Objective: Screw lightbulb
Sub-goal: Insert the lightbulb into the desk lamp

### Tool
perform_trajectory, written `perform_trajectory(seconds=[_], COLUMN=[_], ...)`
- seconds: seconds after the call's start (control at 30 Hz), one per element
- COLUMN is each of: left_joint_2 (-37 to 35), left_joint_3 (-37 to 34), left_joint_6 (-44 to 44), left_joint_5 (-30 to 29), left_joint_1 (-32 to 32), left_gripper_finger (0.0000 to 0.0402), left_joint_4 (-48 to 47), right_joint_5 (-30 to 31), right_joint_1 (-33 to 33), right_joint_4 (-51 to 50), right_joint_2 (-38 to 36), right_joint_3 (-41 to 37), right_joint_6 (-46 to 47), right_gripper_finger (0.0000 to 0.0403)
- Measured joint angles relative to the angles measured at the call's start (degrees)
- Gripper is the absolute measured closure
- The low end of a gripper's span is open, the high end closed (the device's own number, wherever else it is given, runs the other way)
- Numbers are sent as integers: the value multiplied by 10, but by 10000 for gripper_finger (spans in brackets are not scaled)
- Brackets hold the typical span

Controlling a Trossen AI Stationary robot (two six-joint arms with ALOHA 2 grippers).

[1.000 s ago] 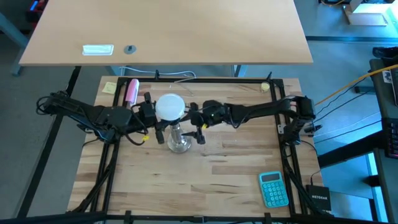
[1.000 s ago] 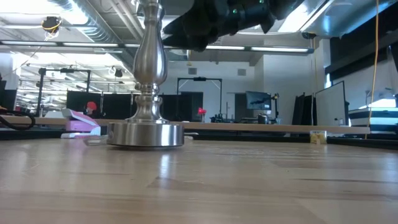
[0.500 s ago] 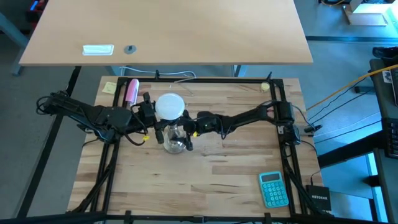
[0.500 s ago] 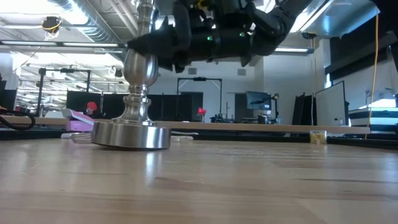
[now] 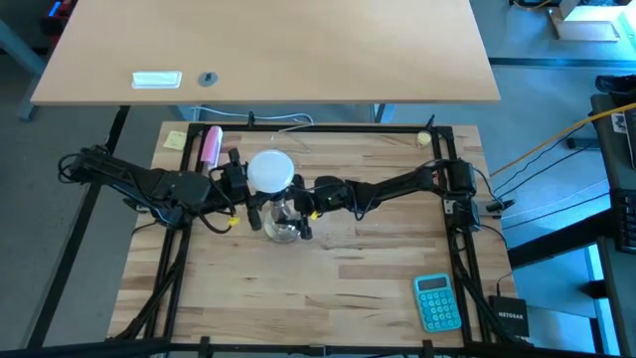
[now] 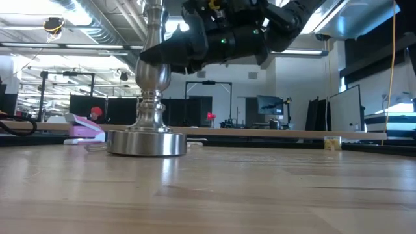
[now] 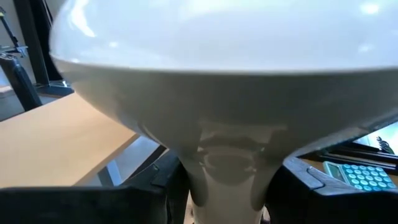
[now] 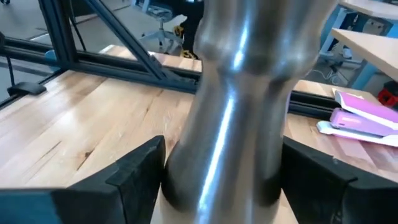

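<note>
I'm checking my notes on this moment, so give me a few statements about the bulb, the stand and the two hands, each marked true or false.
1. The left hand is closed on the narrow neck of the lightbulb. True.
2. The right hand has its fingers on either side of the metal stand. True.
3. The stand lies on its side on the table. False: it is upright on its round base.
4. The calculator sits beside the stand's base. False: it is far off, near the table's front right corner.
5. A pink thing lies near the table's back left corner. True.
</note>
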Motion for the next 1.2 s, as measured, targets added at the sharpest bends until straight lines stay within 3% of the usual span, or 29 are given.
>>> perform_trajectory(seconds=[0.27,0.43,0.6,0.73,0.8,0.9,1.07,1.2], left_joint_2=[0,0,0,0,0,0,0,1], left_joint_3=[0,0,0,0,0,0,0,0], left_joint_6=[0,-3,-4,-4,-7,-8,-12,-18], left_joint_5=[-1,-1,-1,-1,-1,-1,-1,-1], left_joint_1=[0,0,0,0,0,0,2,10], left_gripper_finger=[249,249,249,249,249,249,249,249], left_joint_4=[-1,-2,-2,-2,-2,-2,-2,-1], right_joint_5=[-36,-53,-27,-17,-21,-33,-34,-34], right_joint_1=[-10,-14,-23,-35,-42,-52,-39,-18], right_joint_4=[-27,-64,-154,-271,-279,-199,23,125], right_joint_2=[-30,-59,-107,-154,-170,-176,-143,-78], right_joint_3=[0,1,1,1,-24,-99,-235,-253], right_joint_6=[29,21,1,-48,-57,-51,-38,-16], right_gripper_finger=[114,89,64,62,65,72,82,87])
